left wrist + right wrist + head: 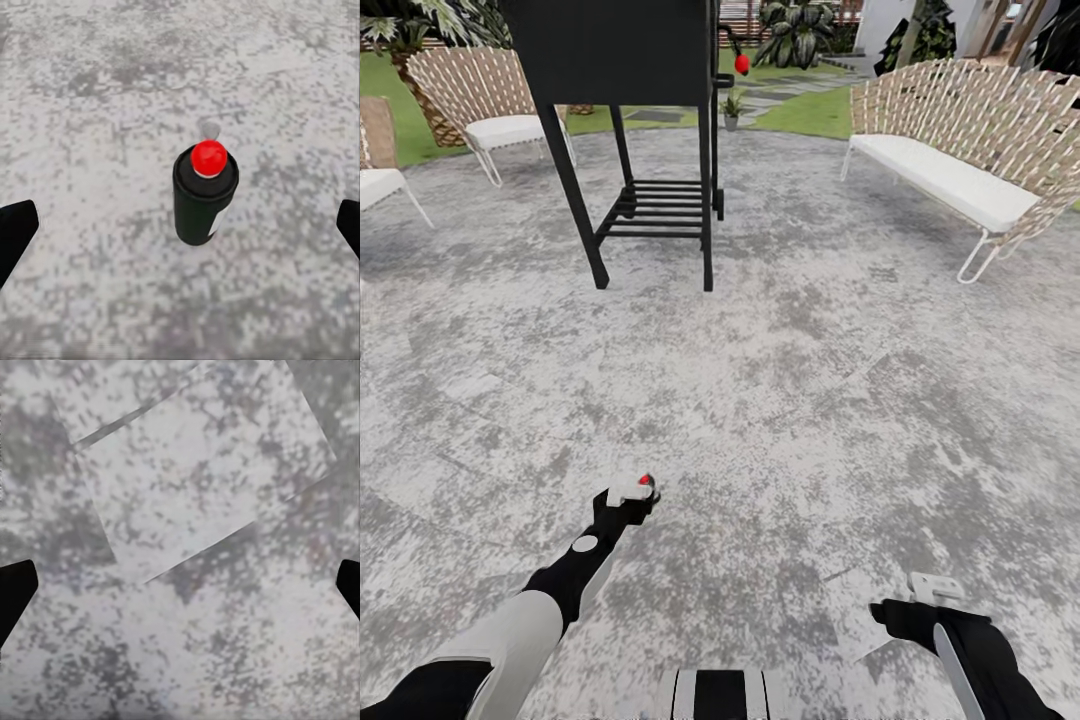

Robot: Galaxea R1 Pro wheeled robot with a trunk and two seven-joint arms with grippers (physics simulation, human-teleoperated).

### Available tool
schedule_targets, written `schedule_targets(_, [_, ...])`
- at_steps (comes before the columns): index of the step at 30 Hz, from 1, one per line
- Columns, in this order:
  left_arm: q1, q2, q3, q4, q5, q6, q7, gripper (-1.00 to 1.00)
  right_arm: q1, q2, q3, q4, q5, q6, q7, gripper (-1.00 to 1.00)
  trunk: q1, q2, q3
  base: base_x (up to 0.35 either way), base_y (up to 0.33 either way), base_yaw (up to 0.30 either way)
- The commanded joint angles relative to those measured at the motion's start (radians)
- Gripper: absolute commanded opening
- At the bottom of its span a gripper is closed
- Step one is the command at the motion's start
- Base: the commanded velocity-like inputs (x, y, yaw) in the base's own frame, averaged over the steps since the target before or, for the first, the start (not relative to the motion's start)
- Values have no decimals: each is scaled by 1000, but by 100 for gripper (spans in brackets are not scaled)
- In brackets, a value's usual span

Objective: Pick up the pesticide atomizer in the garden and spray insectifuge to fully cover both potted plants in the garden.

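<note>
Your slim dark green spray bottle with the red-capped black head (204, 191) stands upright on the mottled grey paved patio (760, 400), directly below your left gripper (180, 225). That gripper's black fingers (15, 232) are spread wide on either side of the bottle, not touching it. In the head view the bottle's head (638, 489) peeks out just past your left wrist. Your right gripper (180, 585) hangs released over bare paving. Far ahead, beyond the black metal stand (640, 130), one small potted plant (732, 108) sits at the lawn's edge, between woven chairs (960, 150).
</note>
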Motion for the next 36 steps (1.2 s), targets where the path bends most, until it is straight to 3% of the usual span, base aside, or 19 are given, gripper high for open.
schedule_targets(1, [-1, 0, 1, 1, -8, -3, 0, 100, 0, 0, -1, -1, -5, 4, 0, 100, 0, 0, -2, 0, 0, 80])
schedule_targets(5, [-1, 0, 1, 0, -8, -4, 0, 100, -1, 0, -1, -1, -5, 4, 0, 100, 0, 0, -3, 0, 0, 28])
schedule_targets(13, [-1, 0, 1, -1, -9, -5, 0, 100, 0, 0, -1, -1, -5, 4, 0, 100, 3, -2, -38, 0, 0, 15])
schedule_targets(36, [-1, -2, 1, -1, -9, -28, 1, 100, 0, 0, -4, -1, -5, 4, 0, 100, 3, -2, -43, 21, -3, 7])
